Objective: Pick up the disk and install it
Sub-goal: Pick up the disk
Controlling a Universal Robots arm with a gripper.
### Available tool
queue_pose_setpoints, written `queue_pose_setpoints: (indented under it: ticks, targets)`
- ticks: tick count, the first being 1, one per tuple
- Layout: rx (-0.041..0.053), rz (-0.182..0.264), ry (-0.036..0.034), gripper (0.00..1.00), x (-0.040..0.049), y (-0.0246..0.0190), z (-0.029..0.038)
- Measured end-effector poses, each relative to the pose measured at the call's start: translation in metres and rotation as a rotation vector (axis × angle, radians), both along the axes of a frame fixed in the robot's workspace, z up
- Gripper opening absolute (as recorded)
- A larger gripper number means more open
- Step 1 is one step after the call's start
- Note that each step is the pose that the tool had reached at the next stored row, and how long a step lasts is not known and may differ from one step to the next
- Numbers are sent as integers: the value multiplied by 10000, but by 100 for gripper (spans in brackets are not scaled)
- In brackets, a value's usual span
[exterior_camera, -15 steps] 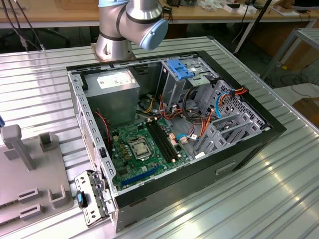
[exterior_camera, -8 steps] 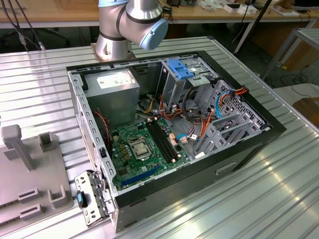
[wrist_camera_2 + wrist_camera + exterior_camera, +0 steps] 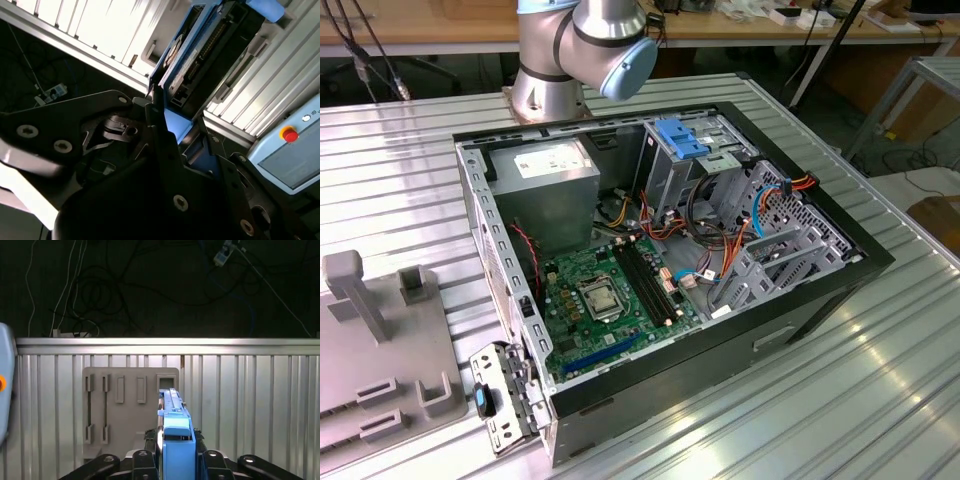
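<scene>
The disk (image 3: pixel 173 427) is a dark slab with bright blue rails, seen edge-on in the first wrist view. My gripper (image 3: pixel 175 441) is shut on it, one dark finger on each flat side. In the second wrist view the disk (image 3: pixel 200 55) juts out beyond my gripper (image 3: pixel 176 126), held above the ribbed metal table. Directly past the disk lies a grey fixture plate (image 3: pixel 130 405) with slots. In the exterior view the open computer case (image 3: pixel 840 255) lies on its side, with metal drive cages (image 3: pixel 770 230) at the exterior view's right.
A light-blue ridged bracket (image 3: pixel 680 135) tops the case's rear bay, beside a grey box with a white label (image 3: pixel 545 165). The arm's base (image 3: pixel 580 50) stands behind the case. A grey fixture plate (image 3: pixel 380 340) sits at the exterior view's left. A pendant with a red button (image 3: pixel 290 135) lies nearby.
</scene>
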State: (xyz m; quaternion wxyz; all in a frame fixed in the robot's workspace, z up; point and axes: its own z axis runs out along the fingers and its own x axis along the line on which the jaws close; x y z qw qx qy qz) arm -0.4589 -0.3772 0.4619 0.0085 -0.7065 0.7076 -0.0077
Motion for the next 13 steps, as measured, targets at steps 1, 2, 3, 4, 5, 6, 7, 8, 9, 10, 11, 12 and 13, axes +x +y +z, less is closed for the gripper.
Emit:
queue_pose_setpoints:
  ticks: [1,2,3,4,5,6,7,8,9,10,11,12,13]
  targets:
    - [0,0,0,37,0,0,31]
    - [-1,0,0,37,0,0,62]
    - [0,0,-1,37,0,0,94]
    - [0,0,-1,37,0,0,123]
    - [-1,0,0,37,0,0,154]
    - [-1,0,0,37,0,0,180]
    - [-1,0,1,37,0,0,210]
    - [-2,0,3,37,1,0,259]
    - [-2,0,1,37,0,0,305]
    - [-2,0,1,37,0,0,333]
    - [-2,0,1,37,0,0,368]
    - [-3,0,0,37,0,0,417]
    - [-4,0,1,37,0,0,462]
